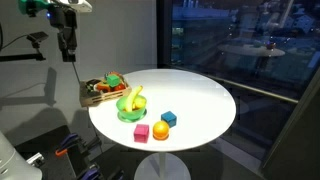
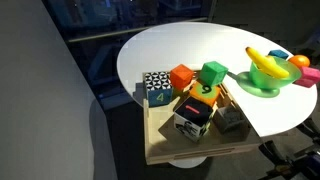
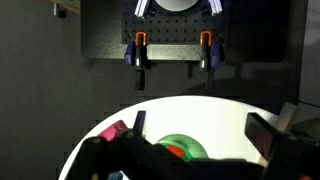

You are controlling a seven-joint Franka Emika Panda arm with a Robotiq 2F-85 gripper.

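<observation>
Round white desk (image 1: 200,100) bears a banana (image 1: 135,97) and a tray of blocks (image 1: 92,98); the claw (image 1: 68,55) hangs open and empty, high beside it.

A round white table (image 1: 195,95) carries a green dish (image 1: 128,114) holding a banana (image 1: 135,99), set near its edge. Just beside the dish sit a blue cube (image 1: 169,117), an orange ball (image 1: 161,131) and a pink block (image 1: 142,132), the last two close to the edge.

Office or lab corner: round white table (image 1: 200,95), tall glass window (image 1: 240,40), night outside, grey wall (image 1: 120,35).
</observation>
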